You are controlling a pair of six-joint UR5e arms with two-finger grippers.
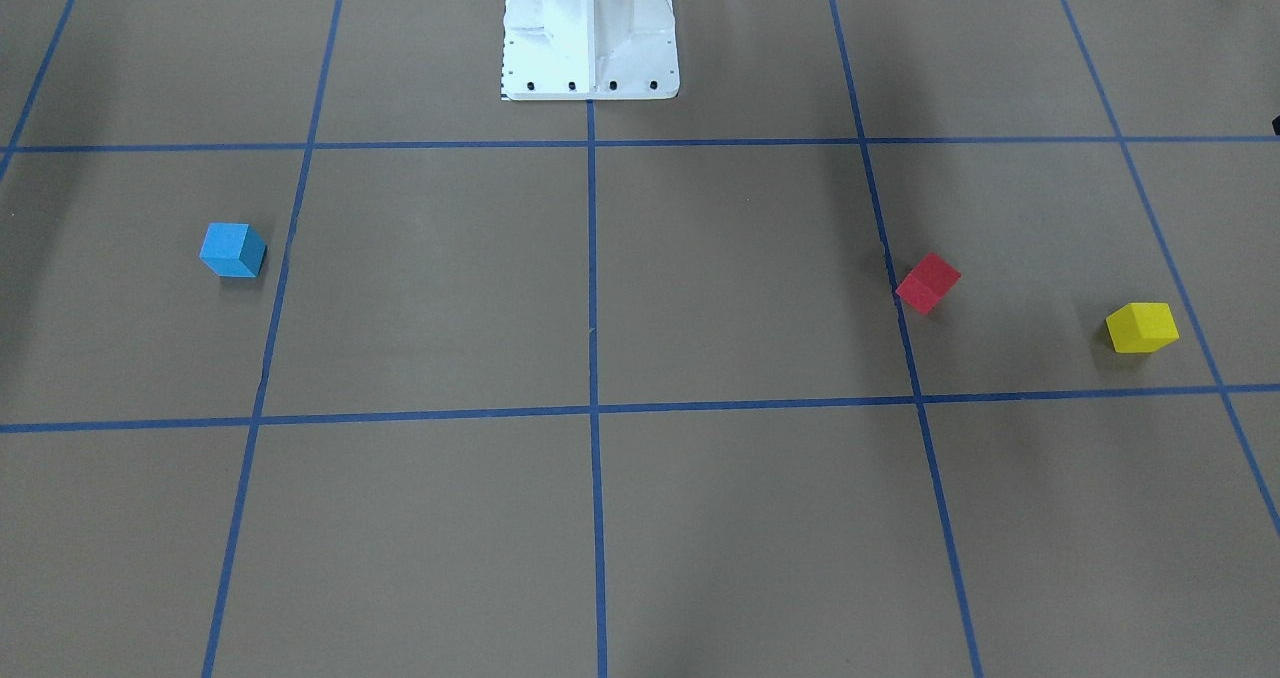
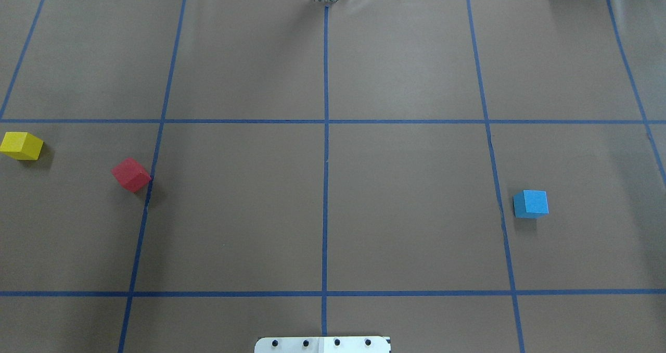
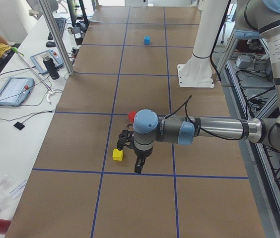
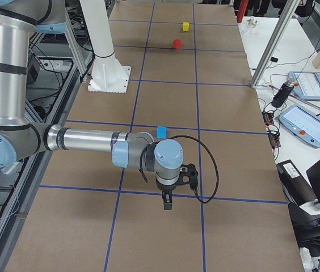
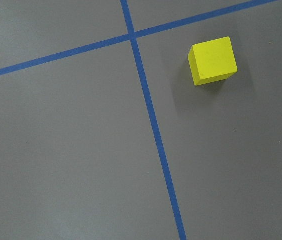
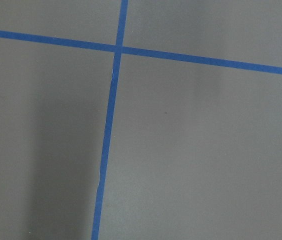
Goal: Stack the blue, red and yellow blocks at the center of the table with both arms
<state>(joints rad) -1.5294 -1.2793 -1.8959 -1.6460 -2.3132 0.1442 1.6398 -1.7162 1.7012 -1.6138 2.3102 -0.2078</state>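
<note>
The blue-taped table point(image 2: 411, 61) spread from the pedestal point(image 1: 590, 38), a white desk point(image 3: 8, 141) alongside. Whether the left gripper point(image 3: 138, 168) or right gripper point(image 4: 167, 203) was open could not be told.

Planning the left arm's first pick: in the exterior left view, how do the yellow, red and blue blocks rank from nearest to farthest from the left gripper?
From the left gripper:
1. yellow block, close by, just to the view's left of it.
2. red block, somewhat farther, partly hidden behind the wrist.
3. blue block, far off near the view's top.
</note>
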